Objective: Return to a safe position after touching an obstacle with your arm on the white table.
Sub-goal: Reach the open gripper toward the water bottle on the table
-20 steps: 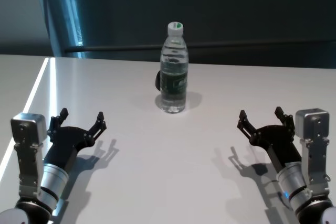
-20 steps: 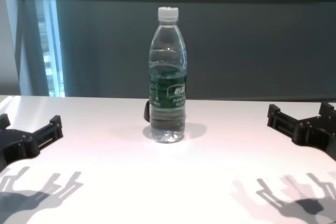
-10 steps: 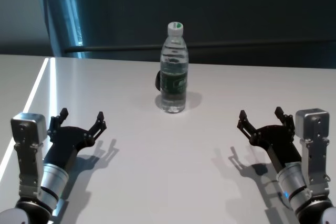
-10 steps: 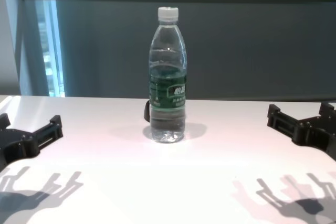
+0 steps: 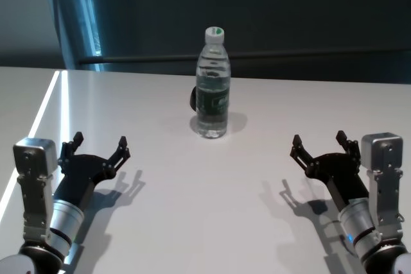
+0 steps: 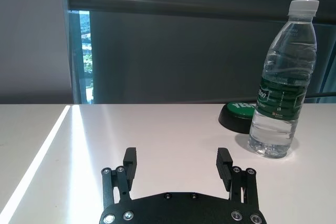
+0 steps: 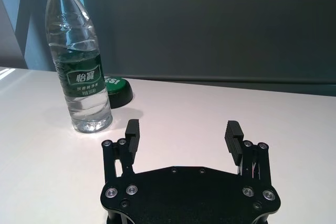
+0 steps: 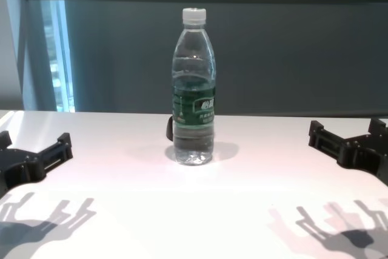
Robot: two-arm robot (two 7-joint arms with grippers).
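So the bottle (image 5: 212,85) stands upright near the middle of the white table (image 5: 192,222), long axis straight up, cap on top. There's a dark green round thing (image 6: 242,116) lying flat just behind its base, looks like a lid or puck, hard to tell.

Both arms sit low at the near edge. The left gripper (image 5: 101,149) is off to the left, the right gripper (image 5: 318,147) off to the right, and both have their fingers spread wide with nothing between them. Neither touches the bottle; both are well apart from it.

The bit that matters: the bottle lies forward and inward from each set of fingers, about halfway between the 2 arms, so neither looks clearly nearer. Any reach would have to sweep inward toward the centre. Judging by the task, the arms already look like they're at a safe resting pose, with the bottle unbothered.
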